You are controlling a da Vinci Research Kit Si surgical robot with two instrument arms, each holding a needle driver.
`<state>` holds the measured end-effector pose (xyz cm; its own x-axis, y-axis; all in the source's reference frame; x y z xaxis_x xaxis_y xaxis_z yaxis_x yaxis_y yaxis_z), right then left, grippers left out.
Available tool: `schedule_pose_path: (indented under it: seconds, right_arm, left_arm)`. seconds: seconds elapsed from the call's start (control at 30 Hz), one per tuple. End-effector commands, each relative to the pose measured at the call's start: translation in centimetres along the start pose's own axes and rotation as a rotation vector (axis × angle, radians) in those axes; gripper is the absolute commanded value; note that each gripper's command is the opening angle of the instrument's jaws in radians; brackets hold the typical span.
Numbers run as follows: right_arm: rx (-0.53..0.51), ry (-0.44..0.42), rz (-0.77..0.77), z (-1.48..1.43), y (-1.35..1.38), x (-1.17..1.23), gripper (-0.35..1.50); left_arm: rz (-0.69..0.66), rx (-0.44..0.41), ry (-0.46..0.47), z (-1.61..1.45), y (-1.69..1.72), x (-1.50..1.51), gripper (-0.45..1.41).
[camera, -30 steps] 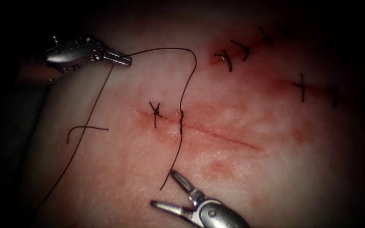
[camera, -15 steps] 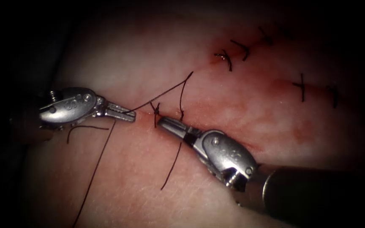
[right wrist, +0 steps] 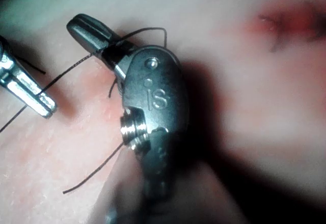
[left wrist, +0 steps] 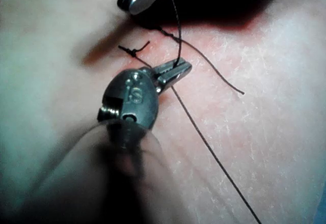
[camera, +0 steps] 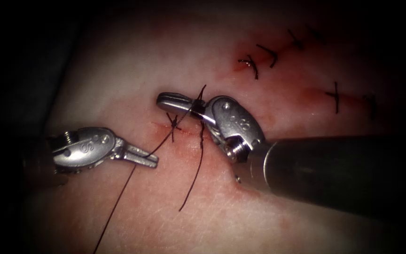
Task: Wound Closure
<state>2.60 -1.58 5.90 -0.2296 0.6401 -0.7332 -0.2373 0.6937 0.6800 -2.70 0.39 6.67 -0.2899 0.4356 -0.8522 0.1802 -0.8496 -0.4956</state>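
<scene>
- Clamping the dark thread (camera: 165, 141) between closed jaws, the left tool (camera: 149, 160) is lying at about 8 o'clock from the knotted stitch (camera: 174, 123); its smooth, rounded metal head is tapering to short ridged jaws.
- Running from those jaws, one thin strand is trailing toward 7 o'clock, while another is rising toward 1 o'clock, past the knot, to the right tool (camera: 175, 100).
- Lying beyond the cut's upper edge, the right tool's jaws are sitting close together with the thread looped over their base; whether they are gripping it, I cannot tell.
- Hanging from the second stitch (camera: 201, 134), a loose, wiry tail (camera: 191, 186) is curving toward 7 o'clock.
- Showing pale, moist and faintly grained, the tissue (camera: 306, 226) is carrying red fluid (camera: 231, 124) along the cut.
- Sitting at 1 to 2 o'clock, short dark finished stitches (camera: 252, 66) are crossing other reddened cuts.
- Looking for the needle, I cannot find it.
</scene>
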Motion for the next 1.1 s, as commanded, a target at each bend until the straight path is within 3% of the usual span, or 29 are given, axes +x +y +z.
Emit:
schedule_pose_path:
  seconds: [0.03,0.23,0.33,0.53,0.73,0.9,0.93,0.97,1.0,1.03,1.1]
  right_arm:
    - [0.040,0.010,0.019,0.09,-0.03,-0.07,-0.35]
    - [0.216,0.047,0.136,0.17,-0.13,-0.08,-0.35]
    - [0.269,0.012,0.158,0.20,-0.19,-0.11,-0.35]
    - [0.563,-0.253,0.111,0.15,-0.33,-0.24,-0.35]
    - [0.662,-0.452,0.049,0.12,-0.40,-0.31,-0.35]
    - [0.753,-0.613,-0.184,0.17,-0.59,-0.32,-0.35]
    - [0.778,-0.630,-0.230,0.20,-0.66,-0.33,-0.05]
    - [0.807,-0.645,-0.272,0.24,-0.73,-0.35,0.44]
    - [0.819,-0.652,-0.291,0.25,-0.76,-0.37,0.62]
    - [0.838,-0.669,-0.322,0.28,-0.81,-0.42,0.93]
    - [0.852,-0.678,-0.364,0.32,-0.87,-0.51,1.13]
  left_arm:
    - [-0.001,-0.002,-0.004,0.09,-0.05,-0.06,-0.45]
    - [-0.010,-0.011,-0.028,0.23,-0.30,-0.16,-0.45]
    - [-0.014,-0.015,-0.039,0.27,-0.39,-0.21,-0.45]
    - [-0.021,-0.040,-0.073,0.26,-0.51,-0.25,-0.45]
    - [-0.023,-0.051,-0.095,0.26,-0.50,-0.25,-0.45]
    - [-0.023,-0.054,-0.100,0.26,-0.48,-0.25,-0.45]
    - [-0.023,-0.054,-0.100,0.26,-0.48,-0.25,-0.45]
    - [-0.023,-0.054,-0.100,0.26,-0.48,-0.25,-0.45]
    - [-0.023,-0.054,-0.100,0.27,-0.48,-0.25,-0.45]
    - [-0.022,-0.054,-0.101,0.27,-0.48,-0.25,-0.45]
    - [-0.021,-0.054,-0.101,0.26,-0.47,-0.26,-0.45]
